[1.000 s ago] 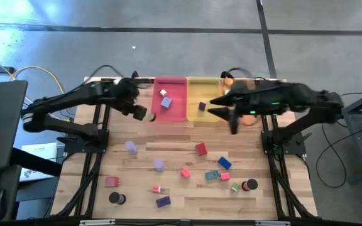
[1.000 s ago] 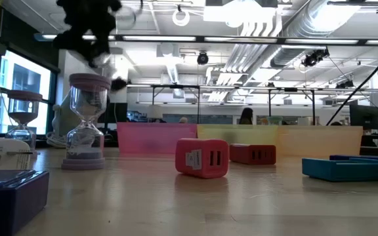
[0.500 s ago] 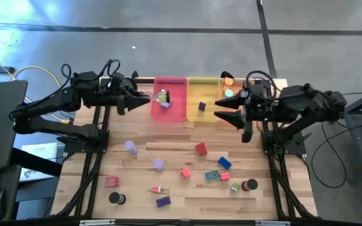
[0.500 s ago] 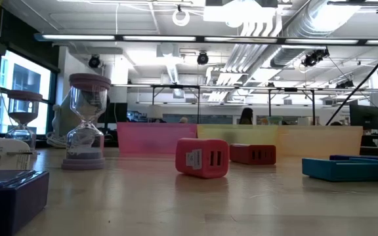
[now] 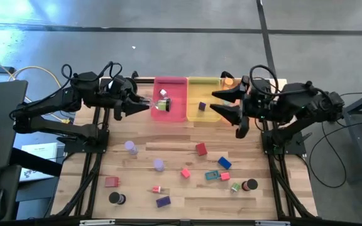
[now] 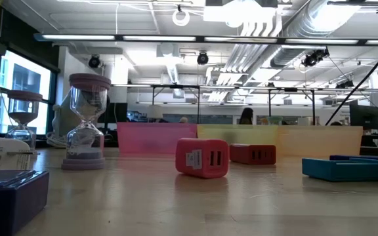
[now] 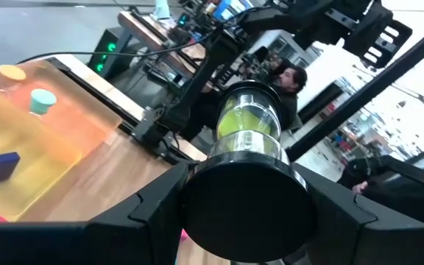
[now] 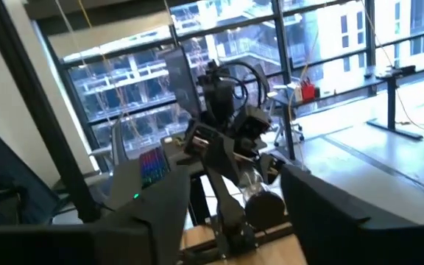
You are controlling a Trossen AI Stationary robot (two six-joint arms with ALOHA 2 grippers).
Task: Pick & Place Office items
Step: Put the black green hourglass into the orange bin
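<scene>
Hourglass (image 7: 250, 129) with black caps and green sand, clamped in left end effector (image 5: 144, 105).

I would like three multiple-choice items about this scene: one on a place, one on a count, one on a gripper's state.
1. The left gripper holds the green sand timer above which place?
A. the pink tray
B. the floor
C. the front edge of the table

2. How many lavender cylinders stand on the table?
A. five
B. two
C. none

3. What is the state of the right gripper?
A. shut on a red block
B. shut on a black disc
C. open and empty

Answers: 1 A, the timer shows against pink plastic in the high view; 2 B, only two are seen there; 3 C, its fingers are spread with nothing between them.
</scene>
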